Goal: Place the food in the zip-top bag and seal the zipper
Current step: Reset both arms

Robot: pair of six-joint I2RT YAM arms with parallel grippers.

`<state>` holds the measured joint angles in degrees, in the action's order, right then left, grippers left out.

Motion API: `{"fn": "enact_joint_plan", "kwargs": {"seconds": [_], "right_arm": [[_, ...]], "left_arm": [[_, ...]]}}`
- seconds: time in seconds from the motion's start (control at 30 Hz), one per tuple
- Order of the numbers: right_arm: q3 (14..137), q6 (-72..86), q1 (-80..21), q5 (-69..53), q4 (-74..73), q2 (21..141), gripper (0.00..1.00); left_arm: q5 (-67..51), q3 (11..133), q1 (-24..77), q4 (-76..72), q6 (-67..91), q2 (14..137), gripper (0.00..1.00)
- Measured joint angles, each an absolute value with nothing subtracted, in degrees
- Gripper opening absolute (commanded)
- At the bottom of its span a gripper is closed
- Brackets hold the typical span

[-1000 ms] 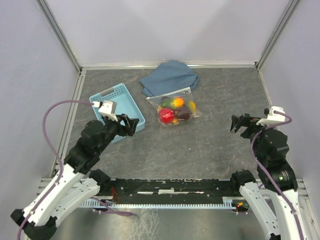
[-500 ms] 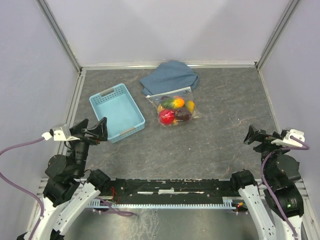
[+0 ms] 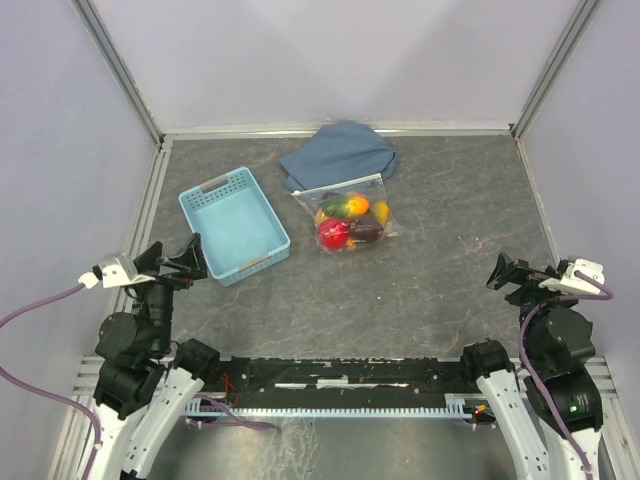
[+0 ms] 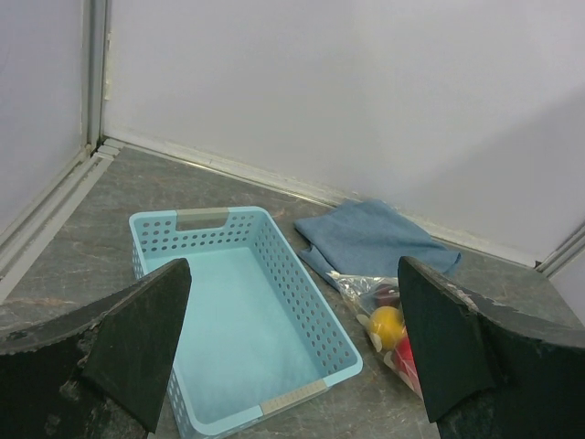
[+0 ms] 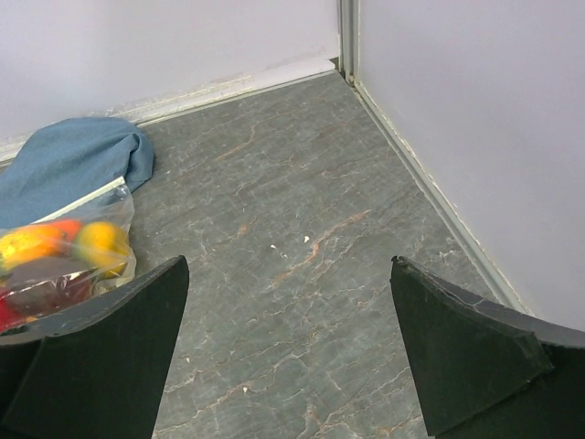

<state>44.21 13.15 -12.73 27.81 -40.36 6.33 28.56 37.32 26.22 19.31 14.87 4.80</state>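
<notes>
The zip-top bag (image 3: pixel 350 215) lies flat mid-table, far of centre, w/ the food (image 3: pixel 345 222) bunched inside: red, orange, yellow, green and dark pieces. No fruit shows outside it. The zipper (image 3: pixel 340 186) is on the bag's far edge. Its long axis runs left-right, right end a bit farther, so the mouth points far and the closed bottom points near.

Can't tell from here if the strip is fully shut. If it isn't, I'd pin 1 end and pinch along it w/ the other gripper, pressing down, not dragging.

The blue cloth (image 3: pixel 340 152) touches the bag's far side. The basket (image 3: pixel 235 225) sits just left.

The left gripper (image 3: pixel 173 255) and right gripper (image 3: pixel 512 275) sit near the near edge, well apart from the bag. Both have their jaws spread and hold nothing.
</notes>
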Motion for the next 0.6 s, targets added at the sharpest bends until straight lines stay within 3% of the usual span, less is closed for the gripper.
{"fn": "enact_joint_plan", "kwargs": {"seconds": [0.6], "right_arm": [[44.10,12.56,-12.73,28.42,-40.36,6.33,0.99]], "left_arm": [[27.24,37.17,25.08,19.27,14.96,4.89,0.99]]}}
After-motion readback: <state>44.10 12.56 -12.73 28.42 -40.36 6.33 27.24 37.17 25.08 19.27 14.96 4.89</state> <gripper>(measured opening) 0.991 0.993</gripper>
